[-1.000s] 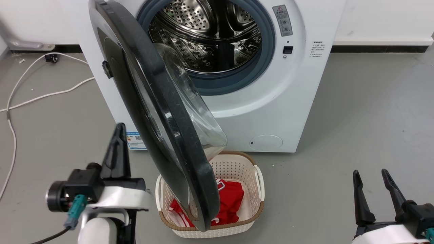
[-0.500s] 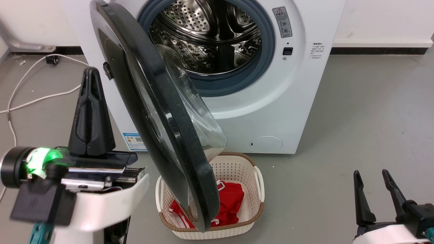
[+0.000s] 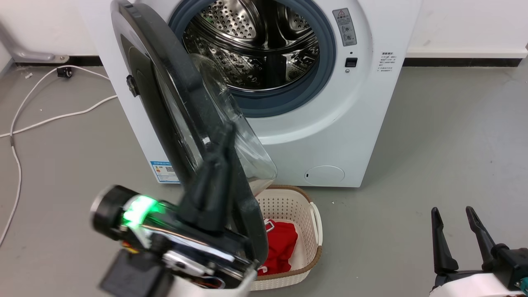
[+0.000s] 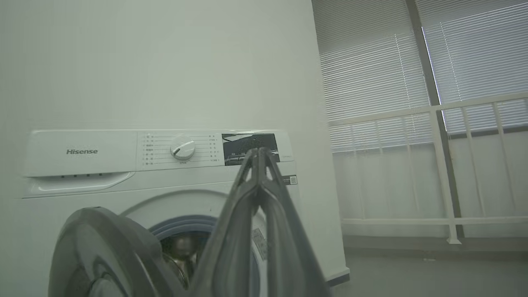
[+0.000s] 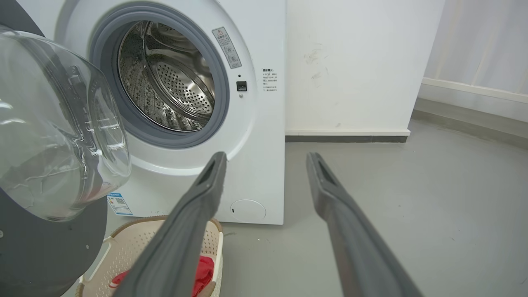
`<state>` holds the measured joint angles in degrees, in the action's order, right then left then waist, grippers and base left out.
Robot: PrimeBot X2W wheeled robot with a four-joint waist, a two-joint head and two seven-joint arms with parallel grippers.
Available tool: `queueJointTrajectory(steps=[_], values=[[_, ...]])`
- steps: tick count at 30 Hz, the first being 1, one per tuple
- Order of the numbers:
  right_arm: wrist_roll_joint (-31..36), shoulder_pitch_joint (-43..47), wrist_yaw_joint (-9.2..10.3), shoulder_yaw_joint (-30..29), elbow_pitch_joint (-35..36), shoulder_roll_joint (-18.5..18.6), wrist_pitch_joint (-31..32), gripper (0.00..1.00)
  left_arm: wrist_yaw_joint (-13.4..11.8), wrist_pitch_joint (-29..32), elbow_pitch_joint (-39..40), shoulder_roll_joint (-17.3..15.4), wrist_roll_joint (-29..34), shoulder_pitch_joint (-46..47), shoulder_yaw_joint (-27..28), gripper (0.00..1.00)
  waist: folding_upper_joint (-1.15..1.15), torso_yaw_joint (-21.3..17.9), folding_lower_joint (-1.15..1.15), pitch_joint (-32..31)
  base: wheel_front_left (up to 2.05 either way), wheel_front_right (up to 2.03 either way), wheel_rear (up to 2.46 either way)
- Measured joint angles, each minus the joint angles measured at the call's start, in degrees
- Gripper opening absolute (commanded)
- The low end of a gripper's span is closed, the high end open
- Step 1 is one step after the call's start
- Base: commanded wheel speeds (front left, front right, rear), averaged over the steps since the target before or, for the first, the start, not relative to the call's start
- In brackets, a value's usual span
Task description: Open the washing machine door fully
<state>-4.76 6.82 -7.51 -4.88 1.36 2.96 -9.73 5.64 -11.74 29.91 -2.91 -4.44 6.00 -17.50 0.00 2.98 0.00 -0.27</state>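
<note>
- head view: you have the washing machine (image 3: 330, 123) ahead with its drum mouth (image 3: 255, 45) uncovered. the washing machine door (image 3: 165, 95) stands out from the front, hinged at this view's left and nearly edge-on to you. its glass bowl (image 3: 247, 144) faces the drum, and its lower edge hangs over a cream basket (image 3: 288, 202) holding red cloth (image 3: 284, 243).
- same view: your left gripper (image 3: 227, 128) points up in front of the door's lower half, fingers pressed together on nothing (whether it touches the door i cannot tell). a green light (image 3: 138, 208) glows at its wrist. your right gripper (image 3: 451, 211) sits low at the right, fingers apart, well away from the machine.
- left wrist view: the left gripper (image 4: 258, 153) has its fingers meeting at the tips, in front of the control panel (image 4: 181, 149) of the washing machine (image 4: 82, 165). the washing machine door (image 4: 95, 247) shows at lower left, swung out from the gasket (image 4: 181, 222).
- right wrist view: the right gripper (image 5: 267, 159) is spread wide with nothing between its fingers. the glass bowl (image 5: 62, 123) of the washing machine door (image 5: 45, 251) bulges at the left beside the washing machine (image 5: 255, 123), with the basket (image 5: 123, 251) below it.
</note>
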Motion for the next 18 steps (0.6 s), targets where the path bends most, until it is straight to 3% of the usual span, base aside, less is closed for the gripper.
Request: queueJointTrajectory(steps=[6,18], values=[[-0.18,-0.11,0.0,0.32,-0.38,0.0,-0.09,1.0,0.75,4.88,-4.08,-0.45,-2.37,-4.21,-5.92,0.0,0.0,0.07,0.0,0.37,0.0,0.0,0.0],[-0.37,-1.21,0.0,0.66,-1.25,-0.01,-0.34,1.0,0.35,10.58,-12.91,-0.65,-4.61,-13.28,-11.51,0.0,0.0,0.27,0.0,1.77,0.0,0.0,0.0]])
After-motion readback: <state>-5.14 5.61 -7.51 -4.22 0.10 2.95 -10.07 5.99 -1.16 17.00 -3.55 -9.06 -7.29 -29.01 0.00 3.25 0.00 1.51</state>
